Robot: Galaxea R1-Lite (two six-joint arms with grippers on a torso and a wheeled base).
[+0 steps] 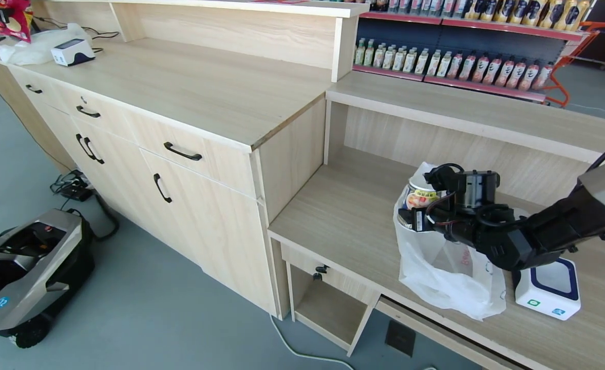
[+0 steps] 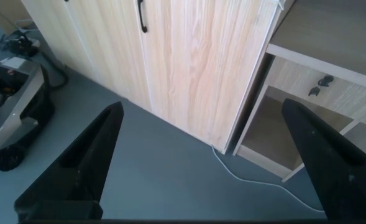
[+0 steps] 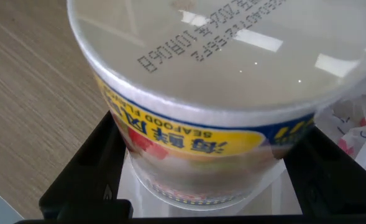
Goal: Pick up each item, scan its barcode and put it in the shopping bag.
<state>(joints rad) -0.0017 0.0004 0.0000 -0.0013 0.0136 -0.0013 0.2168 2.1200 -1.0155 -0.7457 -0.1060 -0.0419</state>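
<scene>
Head view: your right gripper (image 1: 416,209) holds the noodle cup (image 1: 419,195) at the shopping bag (image 1: 449,280) mouth, toward the surface's (image 1: 343,216) back edge; lower it straight before releasing. Left wrist: left gripper (image 2: 201,162) jaws spread, empty, above the floor (image 2: 170,168). Right wrist: jaws clamp the cup's sides

My right gripper (image 1: 426,208) gripped the cup (image 1: 419,191) (a finger on each side), arm extended leftward; my left gripper (image 2: 202,107) hung low, fingers spread.

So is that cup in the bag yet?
Not fully: the right hand holds the cup at the open mouth of the bag.
</scene>
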